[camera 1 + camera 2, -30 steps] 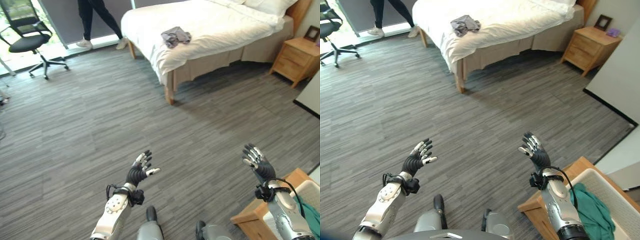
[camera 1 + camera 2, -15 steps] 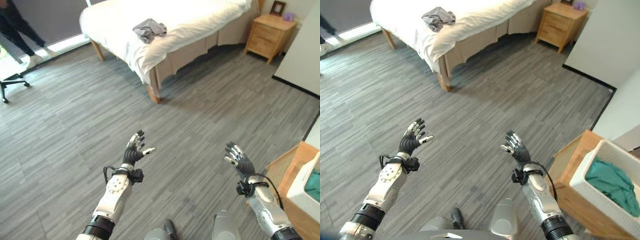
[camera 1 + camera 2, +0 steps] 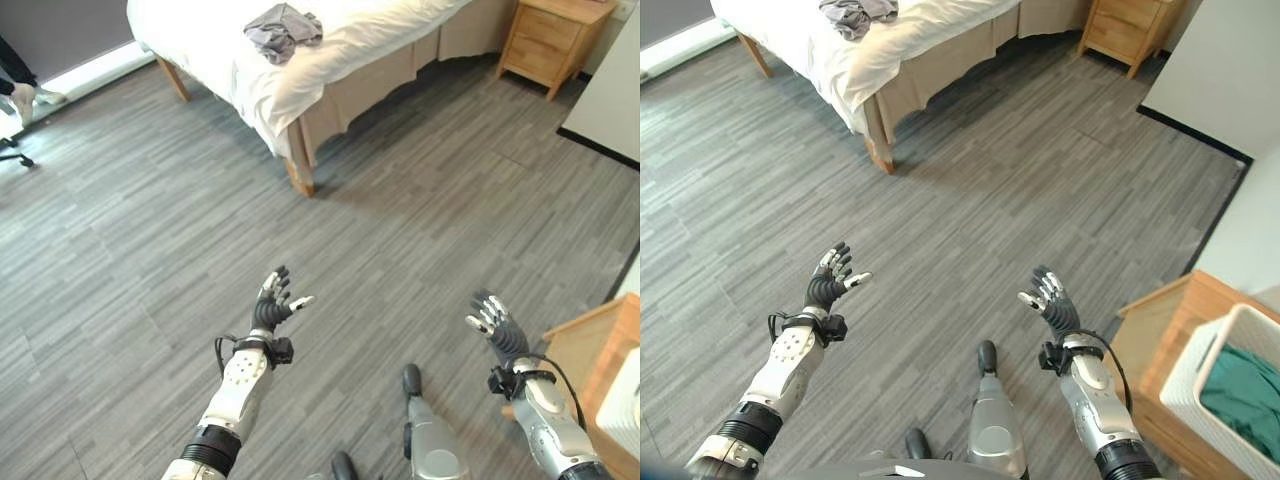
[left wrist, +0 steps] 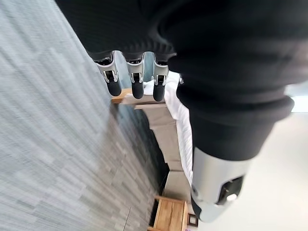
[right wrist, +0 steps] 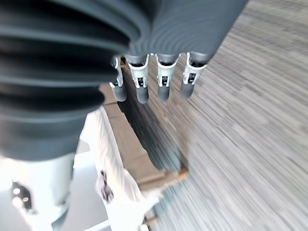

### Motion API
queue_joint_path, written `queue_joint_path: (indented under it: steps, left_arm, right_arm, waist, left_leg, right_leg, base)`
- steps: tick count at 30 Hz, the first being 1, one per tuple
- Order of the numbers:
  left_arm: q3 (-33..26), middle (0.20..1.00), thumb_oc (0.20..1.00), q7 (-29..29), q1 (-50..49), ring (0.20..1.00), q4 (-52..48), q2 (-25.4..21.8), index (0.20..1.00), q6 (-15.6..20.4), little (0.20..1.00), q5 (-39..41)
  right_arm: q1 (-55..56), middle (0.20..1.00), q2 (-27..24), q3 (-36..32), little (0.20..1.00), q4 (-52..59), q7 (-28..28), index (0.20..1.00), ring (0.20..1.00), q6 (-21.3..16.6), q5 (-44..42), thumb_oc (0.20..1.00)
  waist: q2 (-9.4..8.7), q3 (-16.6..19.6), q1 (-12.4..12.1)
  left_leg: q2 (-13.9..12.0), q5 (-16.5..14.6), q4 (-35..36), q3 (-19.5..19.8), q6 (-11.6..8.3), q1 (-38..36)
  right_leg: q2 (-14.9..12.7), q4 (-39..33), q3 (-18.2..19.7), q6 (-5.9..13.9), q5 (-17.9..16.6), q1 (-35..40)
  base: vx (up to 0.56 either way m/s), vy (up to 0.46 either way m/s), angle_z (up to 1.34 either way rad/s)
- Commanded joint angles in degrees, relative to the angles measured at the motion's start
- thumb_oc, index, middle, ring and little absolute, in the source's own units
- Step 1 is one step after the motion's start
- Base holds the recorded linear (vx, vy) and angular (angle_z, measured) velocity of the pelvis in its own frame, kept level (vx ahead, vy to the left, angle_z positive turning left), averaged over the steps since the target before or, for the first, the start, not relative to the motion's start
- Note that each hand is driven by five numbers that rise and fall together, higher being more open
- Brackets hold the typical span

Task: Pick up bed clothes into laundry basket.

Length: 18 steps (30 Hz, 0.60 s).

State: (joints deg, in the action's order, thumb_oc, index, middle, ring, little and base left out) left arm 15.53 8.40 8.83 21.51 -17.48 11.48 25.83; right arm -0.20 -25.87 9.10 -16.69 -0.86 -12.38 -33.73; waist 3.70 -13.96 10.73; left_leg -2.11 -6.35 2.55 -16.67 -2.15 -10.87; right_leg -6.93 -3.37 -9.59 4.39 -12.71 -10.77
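- Grey wood-grain floor (image 3: 150, 230) spreads wide and bare between the robot and the furniture, which suggests the robot must cross it before any reach can count.
- White-sheeted bed (image 3: 330, 45) stands at the far side, its near corner post on the floor; it bears the clothes to be collected.
- Pale wooden nightstand (image 3: 555, 35) sits far right, just beside the bed.
- White laundry basket (image 3: 1230, 375) rests on a low wooden stand (image 3: 1160, 330) at the near right, already holding a green garment (image 3: 1245, 390); set close to the robot, it looks placed for an easy drop.
- Crumpled grey clothes (image 3: 283, 25), the task's thing, lie on the bed near its near edge, well apart from both hands.
- Left hand (image 3: 273, 308) is raised over the floor, fingers spread straight, holding nothing.
- Right hand (image 3: 497, 328) is likewise lifted with fingers extended and empty, probably kept ready for the grasp.
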Motion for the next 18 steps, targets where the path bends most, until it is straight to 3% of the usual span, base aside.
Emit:
queue_joint_path:
  steps: [1, 2, 3, 5, 8, 10, 15, 18]
  left_arm:
    - [0.1, 1.000, 1.000, -0.9, 3.7, 1.000, -2.8, -1.4, 1.000, 3.9, 1.000, 0.2]
    - [0.4, 1.000, 1.000, -1.2, 3.9, 1.000, -3.3, -0.7, 1.000, 3.9, 1.000, 1.4]
    - [0.5, 1.000, 1.000, -1.3, 4.1, 1.000, -3.7, -0.6, 1.000, 4.1, 1.000, 2.1]
    - [0.7, 1.000, 1.000, -1.1, 4.5, 1.000, -4.2, -0.4, 1.000, 4.4, 1.000, 3.1]
    - [1.4, 1.000, 1.000, -0.8, 5.4, 1.000, -2.7, 0.8, 1.000, 4.0, 1.000, 3.4]
    - [1.4, 1.000, 1.000, -0.2, 5.4, 1.000, -2.2, 1.2, 1.000, 4.0, 1.000, 3.0]
    - [1.2, 1.000, 1.000, 0.0, 3.8, 1.000, -1.2, 1.6, 1.000, 4.7, 1.000, 3.4]
    - [0.9, 1.000, 1.000, 0.3, 3.7, 1.000, -0.9, 1.6, 1.000, 4.8, 1.000, 3.4]
  right_arm:
    - [-1.4, 1.000, -0.9, -1.5, 1.000, 2.0, -0.1, 1.000, 1.000, -4.3, -0.2, 1.000]
    - [-1.9, 1.000, -1.5, -1.1, 1.000, 1.7, -0.2, 1.000, 1.000, -4.4, -0.3, 1.000]
    - [-2.3, 1.000, -1.9, -0.9, 1.000, 1.7, -0.1, 1.000, 1.000, -4.5, -0.4, 1.000]
    - [-2.4, 1.000, -2.4, -0.7, 1.000, 1.7, 0.0, 1.000, 1.000, -4.4, -0.2, 1.000]
    - [-2.1, 1.000, -2.7, -1.4, 1.000, 1.4, -1.0, 1.000, 1.000, -4.4, -0.4, 1.000]
    - [-1.8, 1.000, -3.0, -2.1, 1.000, 1.8, -1.5, 1.000, 1.000, -4.9, -0.7, 1.000]
    - [-3.0, 1.000, -3.0, -1.3, 1.000, 0.2, -2.7, 1.000, 1.000, -5.5, 0.1, 1.000]
    - [-3.4, 1.000, -2.9, -1.2, 1.000, -0.2, -2.8, 1.000, 1.000, -5.6, 0.0, 1.000]
  waist:
    - [-2.23, 2.1, 0.8]
    - [-1.65, 1.7, 0.6]
    - [-1.75, 1.1, 0.2]
    - [-2.75, 0.3, -0.6]
    - [-3.50, -0.4, -1.2]
    - [-3.07, -0.7, -1.7]
    - [-1.22, -0.8, -3.7]
    - [-0.99, -1.0, -3.9]
  left_leg:
    - [-2.3, 0.1, -9.0, -0.7, -2.34, 3.1]
    - [-5.4, 3.9, -20.2, -0.4, -4.54, 6.4]
    - [-6.5, 6.4, -25.9, 0.1, -5.67, 8.1]
    - [-7.5, 9.1, -31.5, 0.6, -6.29, 10.7]
    - [-9.9, 7.6, -26.9, -2.9, -5.60, 16.2]
    - [-9.9, 10.3, -16.8, -5.3, -4.75, 19.5]
    - [-9.1, 19.4, -3.0, 0.5, -6.65, 21.4]
    - [-9.1, 20.7, -1.2, 1.1, -7.00, 21.9]
  right_leg:
    - [-2.0, 4.9, 0.5, 4.57, 4.1, -0.5]
    - [-1.1, 5.3, -1.1, 2.53, 6.2, 1.9]
    - [-0.5, 5.4, -1.4, 1.48, 7.2, 3.4]
    - [-0.6, 5.2, -2.2, 0.13, 9.1, 5.6]
    - [-1.2, 4.3, -1.9, 0.57, 10.9, 9.4]
    - [-1.3, 4.7, -1.8, 1.06, 11.6, 10.0]
    - [1.2, 5.4, 1.7, 0.80, 14.7, 13.1]
    - [1.5, 5.2, 2.5, 0.88, 15.5, 14.3]
  base:
    - [0.25, -0.243, -0.10]
    - [0.33, -0.342, -0.11]
    - [0.33, -0.358, 0.00]
    - [0.22, -0.245, 0.10]
    - [0.23, -0.109, -0.04]
    - [0.23, 0.001, 0.22]
    - [0.34, 0.060, -0.43]
    - [0.31, 0.076, -0.54]
